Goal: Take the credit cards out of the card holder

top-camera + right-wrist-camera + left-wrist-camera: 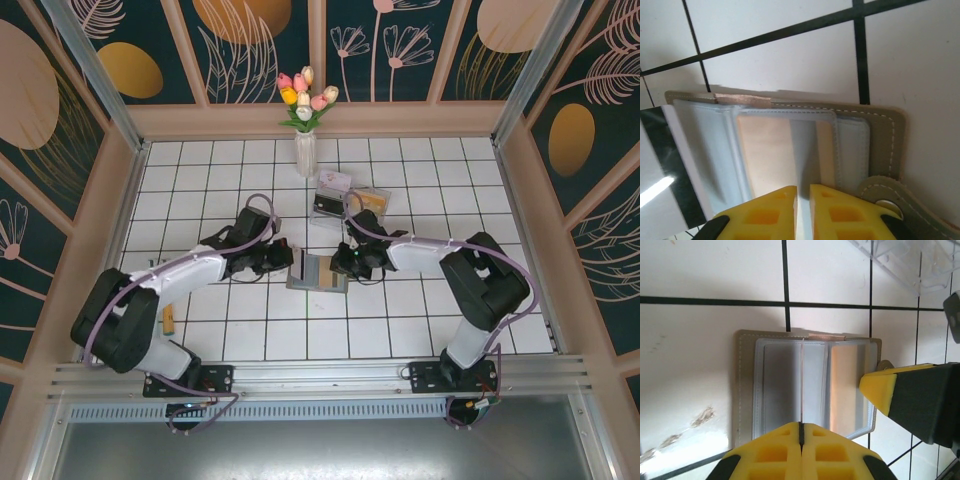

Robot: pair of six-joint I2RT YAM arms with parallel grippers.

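Partly hidden by arms, the open card holder (317, 272): left hand (801, 427) shut on its clear sleeve (801, 380), right hand (802, 192) part open at another; tan card (845, 385) blurred.

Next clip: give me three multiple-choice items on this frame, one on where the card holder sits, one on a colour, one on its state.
1. The card holder lies:
A. between the left gripper and the right gripper
B. in the far left corner
C. in the far right corner

2. The gripper fingers are:
A. red
B. yellow
C. blue

3. The card holder is:
A. folded shut
B. standing on edge
C. open flat

Key:
1 A, the top view shows it flanked by both grippers.
2 B, both wrist views show yellow fingers.
3 C, its clear sleeves face up.
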